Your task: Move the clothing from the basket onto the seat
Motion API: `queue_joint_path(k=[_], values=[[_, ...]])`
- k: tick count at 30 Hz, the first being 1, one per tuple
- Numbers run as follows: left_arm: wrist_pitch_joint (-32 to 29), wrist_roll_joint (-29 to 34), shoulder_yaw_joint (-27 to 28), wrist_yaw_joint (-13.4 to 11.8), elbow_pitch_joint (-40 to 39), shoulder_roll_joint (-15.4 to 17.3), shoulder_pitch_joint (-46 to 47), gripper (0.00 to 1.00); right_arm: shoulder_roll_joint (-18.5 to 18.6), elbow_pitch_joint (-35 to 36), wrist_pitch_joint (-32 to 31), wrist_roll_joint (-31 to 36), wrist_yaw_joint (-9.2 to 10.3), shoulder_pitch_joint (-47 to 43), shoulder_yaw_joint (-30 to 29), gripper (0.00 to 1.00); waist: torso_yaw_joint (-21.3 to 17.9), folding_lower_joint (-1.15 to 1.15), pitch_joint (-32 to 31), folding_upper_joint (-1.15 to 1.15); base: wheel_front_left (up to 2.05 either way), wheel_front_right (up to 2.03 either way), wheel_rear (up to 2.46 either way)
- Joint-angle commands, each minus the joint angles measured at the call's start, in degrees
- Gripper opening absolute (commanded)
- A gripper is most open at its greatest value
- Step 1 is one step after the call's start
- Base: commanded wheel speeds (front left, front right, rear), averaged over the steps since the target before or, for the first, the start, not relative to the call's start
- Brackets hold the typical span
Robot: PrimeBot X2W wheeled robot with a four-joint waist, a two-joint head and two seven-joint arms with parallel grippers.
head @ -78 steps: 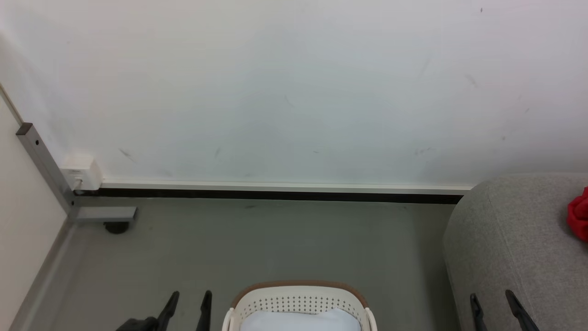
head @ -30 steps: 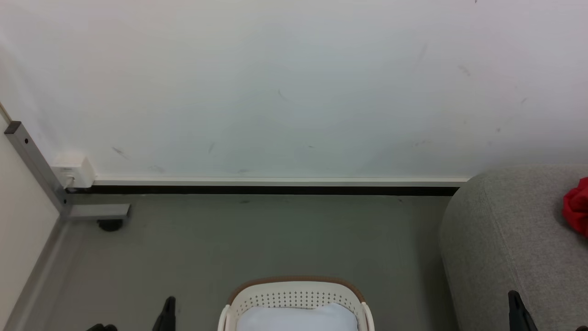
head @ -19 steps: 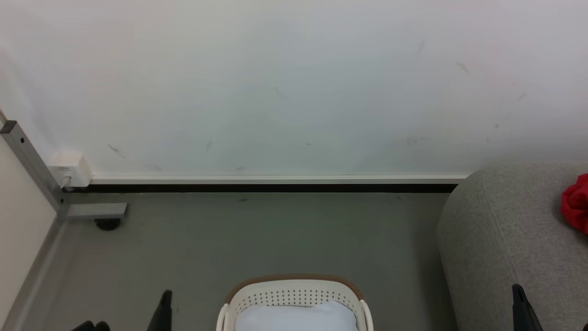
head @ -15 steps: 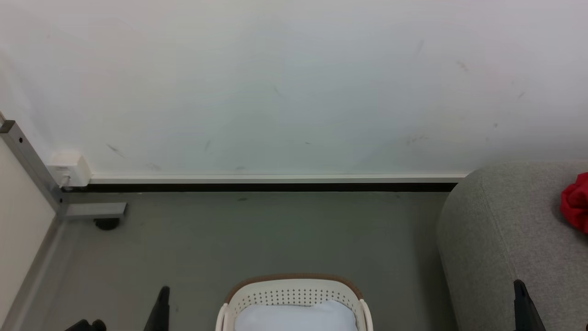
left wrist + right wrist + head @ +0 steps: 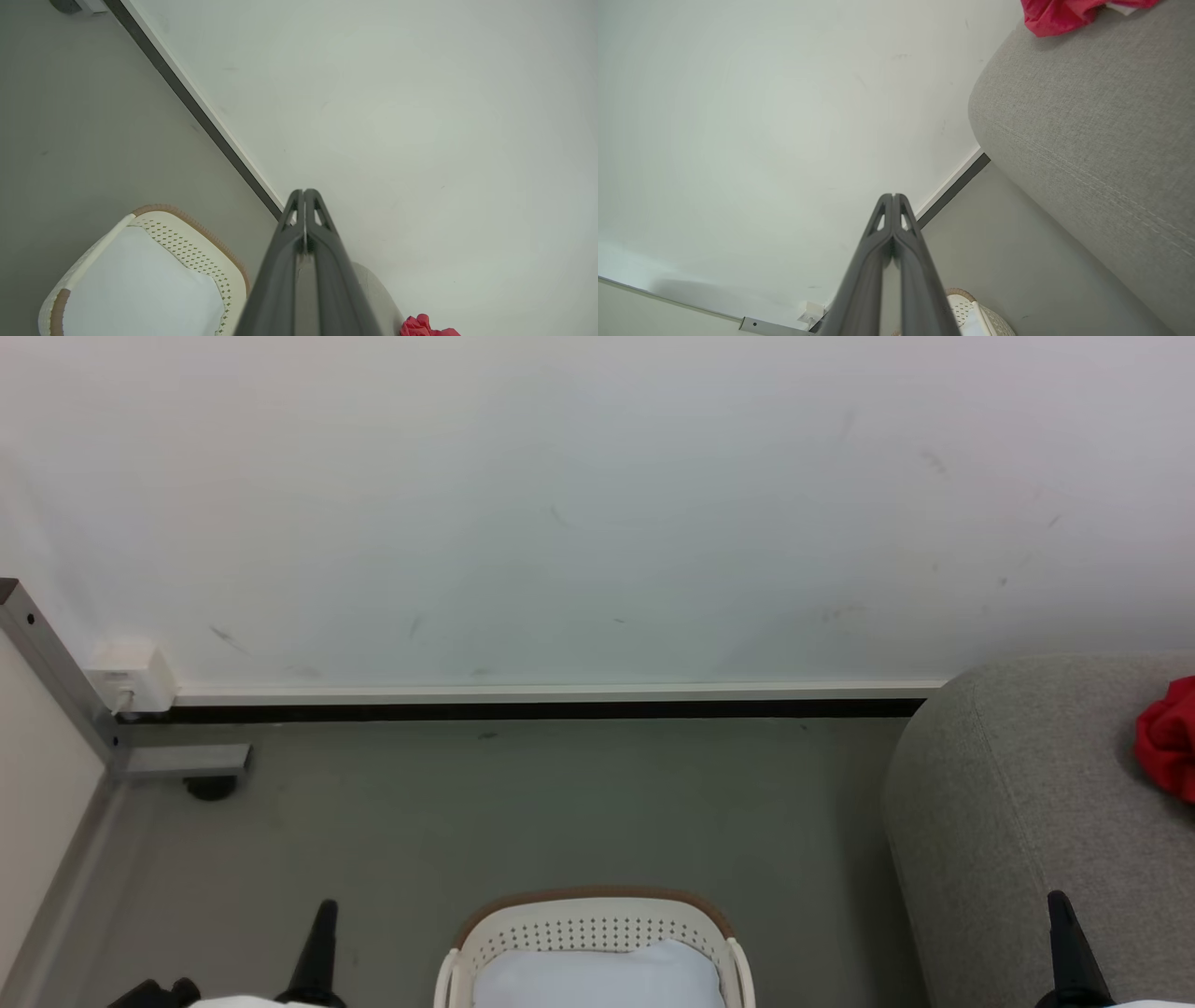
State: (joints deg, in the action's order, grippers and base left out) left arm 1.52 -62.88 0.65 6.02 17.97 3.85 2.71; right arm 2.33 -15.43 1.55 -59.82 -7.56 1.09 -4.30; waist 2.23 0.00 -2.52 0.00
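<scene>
From where I stand this looks like the gap between one carry and the next. A bunch of red clothing (image 5: 1165, 737) lies on the grey seat (image 5: 1008, 821) at the right, well apart from the basket (image 5: 597, 926), which sits on the floor (image 5: 523, 812) straight ahead of the robot, short of the wall (image 5: 597, 523). What shows in the basket's mouth is a pale bluish-white fabric (image 5: 597, 980), not red; whether any red piece lies under it I cannot tell, as the near part of the basket is cut off. The left tool (image 5: 304, 192) hangs above the floor just left of the basket, its two dark fingers pressed together along their length, holding nothing and touching nothing. The right tool (image 5: 893, 196) is likewise closed up tight and empty, hovering by the front of the seat, well clear of the red heap. I would judge the next move to be a reach down into the basket: the fingers must part first, the body bend so the inside comes into sight, and the grasp go for red cloth, not the pale sheet
</scene>
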Motion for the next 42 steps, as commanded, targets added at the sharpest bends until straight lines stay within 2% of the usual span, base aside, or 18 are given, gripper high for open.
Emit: queue_joint_path(k=[1, 42], values=[[-0.43, -1.95, 0.51, 0.31, -0.83, 0.03, 1.34, 0.0, 0.59, 0.71, -0.42, -1.69, 0.07, 1.35, -0.35, 0.0, -0.05, 0.0, 0.06, 0.0, 0.0, 0.0, 0.0], [-6.02, -21.58, 4.46, 1.19, -3.13, -0.65, 3.17, 0.0, 0.71, 1.34, -5.97, -23.72, 0.11, 4.28, -1.77, 0.0, -1.47, 0.0, 1.77, 0.0, 0.0, 0.0, 0.0]])
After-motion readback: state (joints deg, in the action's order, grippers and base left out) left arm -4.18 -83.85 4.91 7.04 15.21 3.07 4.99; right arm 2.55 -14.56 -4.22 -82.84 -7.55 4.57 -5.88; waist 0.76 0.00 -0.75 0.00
